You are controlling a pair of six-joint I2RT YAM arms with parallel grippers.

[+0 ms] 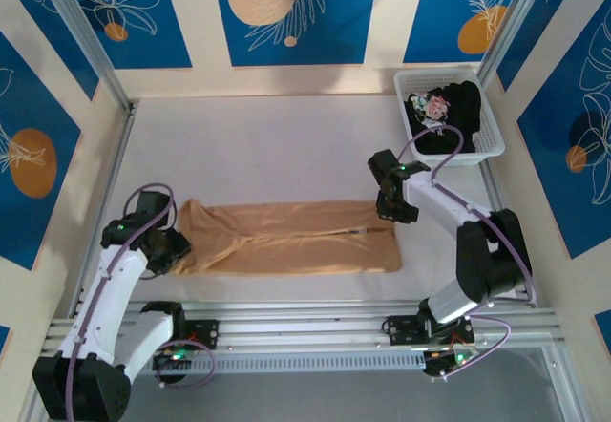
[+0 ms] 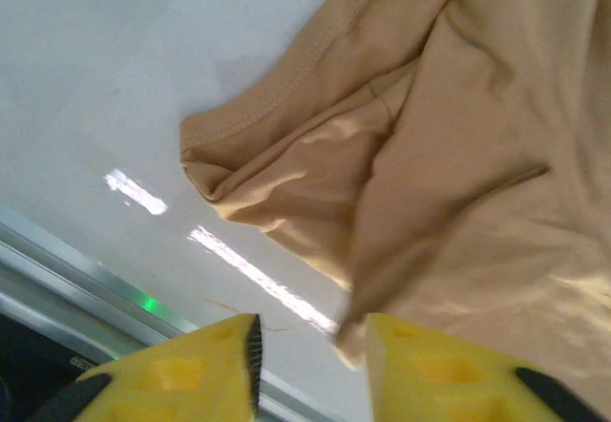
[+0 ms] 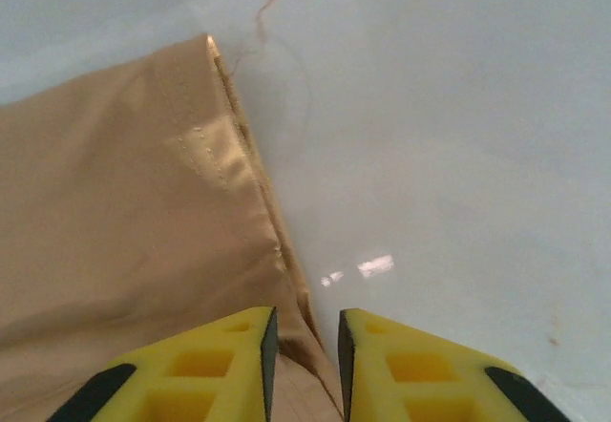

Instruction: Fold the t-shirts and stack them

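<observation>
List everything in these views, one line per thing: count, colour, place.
table: 1, white, fills the enclosure floor
basket: 1, white mesh, far right corner of the table
tan-orange t-shirt: 1, tan-orange, folded into a long strip across the near middle
black t-shirt: 1, black with pink-white print, bunched in the basket
wall panels: several, blue with orange and white plant motifs, around the table
left gripper: 1, yellow fingers, open, at the strip's left end
right gripper: 1, yellow fingers, open, at the strip's right end
</observation>
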